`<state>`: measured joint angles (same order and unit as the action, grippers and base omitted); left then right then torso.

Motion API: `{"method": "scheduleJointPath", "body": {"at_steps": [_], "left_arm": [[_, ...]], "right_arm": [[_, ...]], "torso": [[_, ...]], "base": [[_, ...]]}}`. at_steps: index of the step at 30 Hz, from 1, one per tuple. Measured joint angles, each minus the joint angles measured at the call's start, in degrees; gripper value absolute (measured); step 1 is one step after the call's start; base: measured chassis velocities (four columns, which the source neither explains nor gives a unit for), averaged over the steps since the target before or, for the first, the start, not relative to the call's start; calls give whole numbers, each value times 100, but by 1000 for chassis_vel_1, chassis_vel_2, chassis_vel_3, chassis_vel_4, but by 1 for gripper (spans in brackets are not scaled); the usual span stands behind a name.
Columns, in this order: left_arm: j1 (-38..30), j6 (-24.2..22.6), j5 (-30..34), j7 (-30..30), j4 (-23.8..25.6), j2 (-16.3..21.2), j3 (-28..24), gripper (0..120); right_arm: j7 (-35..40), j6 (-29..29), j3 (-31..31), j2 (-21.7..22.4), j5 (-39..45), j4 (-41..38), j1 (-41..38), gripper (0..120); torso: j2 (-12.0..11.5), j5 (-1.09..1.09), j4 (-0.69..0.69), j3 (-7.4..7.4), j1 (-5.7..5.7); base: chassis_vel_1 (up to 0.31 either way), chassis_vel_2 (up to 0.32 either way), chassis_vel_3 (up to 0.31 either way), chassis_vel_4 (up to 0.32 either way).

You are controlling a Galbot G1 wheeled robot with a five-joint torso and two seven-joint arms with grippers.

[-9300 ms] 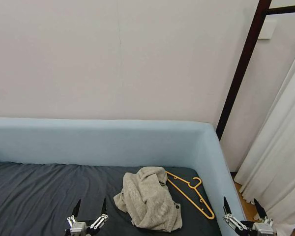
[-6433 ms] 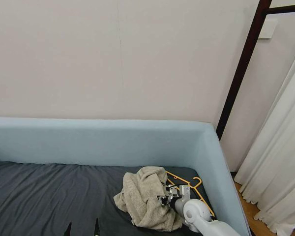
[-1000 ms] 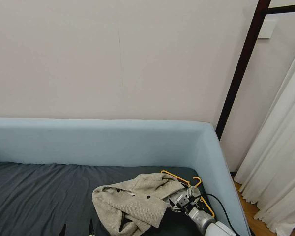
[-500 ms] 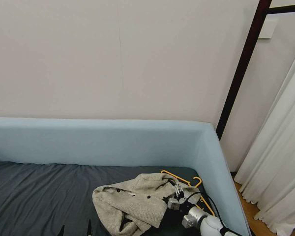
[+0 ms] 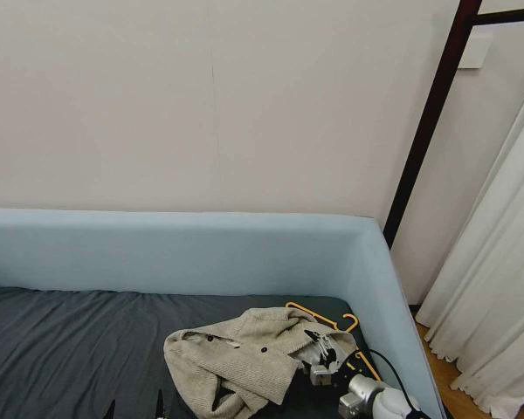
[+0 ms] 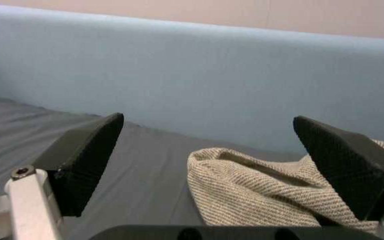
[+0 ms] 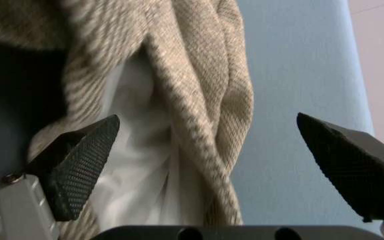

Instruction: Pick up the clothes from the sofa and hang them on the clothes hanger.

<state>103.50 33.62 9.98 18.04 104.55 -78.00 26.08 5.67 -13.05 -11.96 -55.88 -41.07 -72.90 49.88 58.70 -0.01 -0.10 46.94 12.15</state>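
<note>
The right gripper (image 5: 325,352) sits low on the sofa seat at the right-hand edge of the beige knit garment (image 5: 236,353), its fingers spread wide. In the right wrist view a thick fold of the garment (image 7: 199,75), with a pale lining showing inside it, runs between the two black pads (image 7: 78,160), and the jaws are not closed on it. The garment lies crumpled on the dark grey seat cushion (image 5: 61,340), toward the right end of the sofa (image 5: 175,249). An orange hanger (image 5: 319,318) lies partly under the garment's far right edge, its hook close to the sofa's right arm. The left gripper (image 5: 135,406) hangs at the bottom edge of the head view, near the garment's left side, also opened wide and holding nothing; its wrist view looks across the cushion to the knit (image 6: 265,190) and the pale blue backrest (image 6: 178,75). Right of the sofa stand a dark upright pole (image 5: 428,122) and a white curtain (image 5: 498,288).
</note>
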Motion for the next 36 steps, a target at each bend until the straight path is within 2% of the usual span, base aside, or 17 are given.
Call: {"method": "scheduleJointPath", "body": {"at_steps": [5, 9, 12, 16, 17, 22, 24, 27, 29, 32, 36], "left_arm": [[55, 2, -5, 0, 29, -1, 28, 100], [75, 27, -1, 0, 27, 3, 48, 100], [75, 42, 11, 1, 24, 3, 54, 100], [62, 46, 20, 0, 6, 9, 60, 100], [62, 46, 20, 0, 6, 9, 60, 100], [46, 47, 21, 2, -4, 0, 62, 100], [44, 46, 21, 2, -5, -2, 62, 100], [44, 47, 23, 4, -11, -6, 70, 100], [43, 47, 24, 4, -11, -7, 74, 100], [42, 48, 27, 5, -14, -13, 79, 100], [27, 48, 25, 7, -20, -27, 69, 100]], "right_arm": [[15, -3, -161, -222, -60, 232, -336, 100], [26, -22, -284, -297, -176, 346, -509, 100], [30, -67, -347, -354, -333, 454, -596, 93], [30, -235, -423, -453, -648, 584, -656, 77], [30, -235, -423, -453, -648, 584, -656, 77], [36, -376, -510, -554, -803, 672, -742, 54], [40, -405, -514, -573, -821, 708, -768, 51], [41, -459, -529, -604, -832, 827, -843, 35], [41, -472, -532, -604, -832, 843, -856, 32], [41, -490, -536, -576, -764, 853, -874, 18], [35, -554, -536, -553, -672, 901, -886, 6]], "torso": [[0, 1, 4, 0, 0], [0, 0, 2, 0, 0], [0, 0, 2, 0, 0], [0, 0, 1, 0, 0], [0, 0, 1, 0, 0], [0, 0, 1, 0, 0], [0, 0, 1, 0, 0], [0, 0, 2, 0, 0], [0, 0, 1, 0, 0], [0, 0, 1, 0, 0], [0, 0, 1, 0, 0]], "base": [[0, 0, 0, 0], [0, 0, 0, 0], [0, 0, 0, 0], [0, 0, 0, 0], [0, 0, 0, 0], [0, 0, 0, 0], [0, 0, 0, 0], [0, 0, 0, 0], [0, 0, 0, 0], [0, 0, 0, 0], [0, 0, 0, 0]]}}
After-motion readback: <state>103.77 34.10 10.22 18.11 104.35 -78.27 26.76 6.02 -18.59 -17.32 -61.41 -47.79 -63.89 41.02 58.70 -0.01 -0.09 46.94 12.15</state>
